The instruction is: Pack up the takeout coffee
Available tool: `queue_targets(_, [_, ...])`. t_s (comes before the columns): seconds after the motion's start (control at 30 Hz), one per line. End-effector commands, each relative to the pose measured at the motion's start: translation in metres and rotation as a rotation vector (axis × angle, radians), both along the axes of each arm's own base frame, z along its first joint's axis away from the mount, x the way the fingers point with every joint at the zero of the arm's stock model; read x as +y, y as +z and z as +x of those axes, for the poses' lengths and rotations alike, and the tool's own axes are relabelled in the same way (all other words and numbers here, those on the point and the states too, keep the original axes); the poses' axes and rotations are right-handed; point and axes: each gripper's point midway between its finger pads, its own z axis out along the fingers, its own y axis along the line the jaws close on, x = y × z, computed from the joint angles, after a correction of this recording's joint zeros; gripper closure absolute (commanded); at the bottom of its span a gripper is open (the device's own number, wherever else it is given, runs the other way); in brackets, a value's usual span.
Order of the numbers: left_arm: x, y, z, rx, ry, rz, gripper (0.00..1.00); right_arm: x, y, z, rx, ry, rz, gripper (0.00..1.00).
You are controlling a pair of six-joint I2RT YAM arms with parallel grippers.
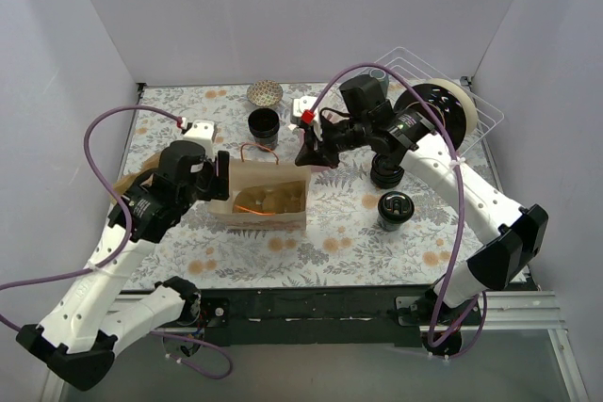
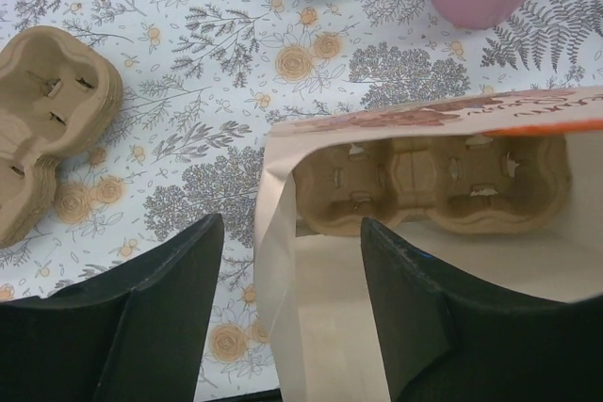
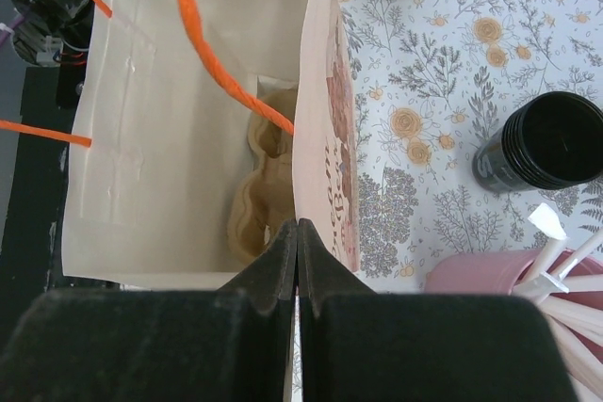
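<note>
The right gripper point(image 3: 298, 225) pinches the bag point(image 1: 264, 217), left gripper point(image 2: 290, 228) open astride it; takeout coffee point(image 1: 395, 207) at three o'clock, probably light, crushable, best held mid-wall.

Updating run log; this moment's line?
right fingers: shut on tan paper bag rim | left fingers: open astride bag edge | black lidded coffee cup: outside bag

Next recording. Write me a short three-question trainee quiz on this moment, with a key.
1. True or false: the right end effector is pinching the paper bag's wall.
2. What lies inside the bag? A) a cardboard cup carrier B) a spoon C) nothing
3. Is the takeout coffee in the bag yet?
Key: 1 true; 2 A; 3 no, it stands on the table, right of the bag.
</note>
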Motion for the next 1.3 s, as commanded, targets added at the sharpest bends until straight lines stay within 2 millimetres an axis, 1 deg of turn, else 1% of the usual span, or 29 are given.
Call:
queue_targets(0.0, [-0.005, 0.006, 0.015, -0.029, -0.001, 0.012, 0.49, -0.008, 0.002, -0.006, -0.01, -0.003, -0.014, 0.99])
queue_targets(0.07, [-0.008, 0.011, 0.018, -0.038, 0.001, -0.008, 0.66, -0.009, 0.001, -0.005, -0.008, -0.012, -0.019, 0.99])
queue_targets(0.13, [-0.02, 0.019, 0.017, -0.038, -0.036, -0.068, 0.88, -0.01, 0.003, -0.002, -0.003, -0.05, -0.025, 0.99])
queue_targets(0.17, [-0.026, 0.023, 0.015, -0.043, -0.055, -0.102, 0.92, -0.01, 0.005, 0.0, -0.009, -0.069, -0.025, 0.99])
queue_targets(0.2, [-0.041, 0.028, 0.009, -0.034, -0.123, -0.165, 0.95, -0.012, 0.005, 0.002, -0.016, -0.099, -0.034, 0.99])
queue_targets(0.23, [-0.049, 0.03, 0.005, -0.03, -0.158, -0.199, 0.97, -0.014, 0.01, -0.002, -0.015, -0.115, -0.03, 0.93])
queue_targets(0.27, [-0.057, 0.033, 0.002, -0.028, -0.179, -0.25, 0.99, -0.016, 0.012, -0.002, -0.013, -0.146, -0.03, 0.86])
queue_targets(0.3, [-0.06, 0.035, -0.001, -0.026, -0.183, -0.284, 1.0, -0.02, 0.015, 0.007, -0.033, -0.212, -0.033, 0.79])
queue_targets(0.33, [-0.063, 0.037, -0.007, -0.03, -0.195, -0.323, 1.0, -0.026, 0.022, 0.005, -0.04, -0.242, -0.019, 0.6])
queue_targets(0.37, [-0.071, 0.046, -0.011, -0.047, -0.222, -0.392, 1.0, -0.029, 0.026, 0.002, -0.021, -0.276, -0.006, 0.53])
queue_targets(0.4, [-0.073, 0.051, -0.014, -0.06, -0.226, -0.427, 1.0, -0.032, 0.032, 0.003, -0.034, -0.303, 0.018, 0.5])
queue_targets(0.43, [-0.074, 0.058, -0.021, -0.082, -0.235, -0.472, 1.0, -0.04, 0.048, -0.006, -0.05, -0.313, 0.062, 0.48])
queue_targets(0.47, [-0.077, 0.057, -0.021, -0.094, -0.24, -0.497, 1.0, -0.043, 0.046, -0.012, -0.019, -0.331, 0.073, 0.46])
queue_targets(0.5, [-0.077, 0.058, -0.022, -0.09, -0.226, -0.525, 1.0, -0.048, 0.052, -0.014, -0.019, -0.359, 0.094, 0.44])
queue_targets(0.53, [-0.077, 0.056, -0.022, -0.09, -0.223, -0.533, 1.0, -0.054, 0.063, -0.021, -0.026, -0.372, 0.128, 0.43])
queue_targets(0.6, [-0.081, 0.051, -0.024, -0.07, -0.233, -0.551, 1.0, -0.06, 0.066, -0.026, 0.017, -0.412, 0.144, 0.41])
queue_targets(0.63, [-0.081, 0.05, -0.025, -0.072, -0.237, -0.559, 1.0, -0.063, 0.07, -0.032, 0.022, -0.418, 0.165, 0.4])
queue_targets(0.67, [-0.079, 0.055, -0.027, -0.099, -0.231, -0.582, 1.0, -0.065, 0.07, -0.035, 0.037, -0.428, 0.173, 0.4])
queue_targets(0.7, [-0.077, 0.048, -0.027, -0.096, -0.214, -0.586, 1.0, -0.066, 0.063, -0.038, 0.073, -0.444, 0.172, 0.4])
queue_targets(0.77, [-0.071, 0.046, -0.026, -0.104, -0.174, -0.587, 1.0, -0.068, 0.066, -0.044, 0.092, -0.45, 0.204, 0.4])
queue_targets(0.8, [-0.068, 0.042, -0.026, -0.102, -0.156, -0.581, 1.0, -0.068, 0.055, -0.047, 0.116, -0.449, 0.193, 0.4])
queue_targets(0.87, [-0.064, 0.037, -0.025, -0.1, -0.133, -0.572, 1.0, -0.068, 0.048, -0.055, 0.157, -0.443, 0.197, 0.43])
queue_targets(0.9, [-0.064, 0.032, -0.026, -0.099, -0.133, -0.567, 1.0, -0.067, 0.034, -0.059, 0.188, -0.432, 0.174, 0.43])
queue_targets(0.93, [-0.064, 0.03, -0.025, -0.102, -0.136, -0.563, 1.0, -0.067, 0.029, -0.063, 0.202, -0.427, 0.171, 0.43])
queue_targets(1.0, [-0.057, 0.022, -0.019, -0.103, -0.095, -0.531, 1.0, -0.066, 0.023, -0.069, 0.215, -0.411, 0.171, 0.43])
queue_targets(1.03, [-0.056, 0.016, -0.019, -0.094, -0.087, -0.525, 1.0, -0.069, 0.014, -0.071, 0.22, -0.408, 0.159, 0.43])
queue_targets(1.23, [-0.053, 0.008, -0.024, -0.092, -0.08, -0.531, 1.0, -0.069, 0.005, -0.087, 0.234, -0.333, 0.163, 0.43])
queue_targets(1.27, [-0.054, 0.004, -0.025, -0.082, -0.081, -0.527, 1.0, -0.069, 0.003, -0.089, 0.244, -0.326, 0.157, 0.43])
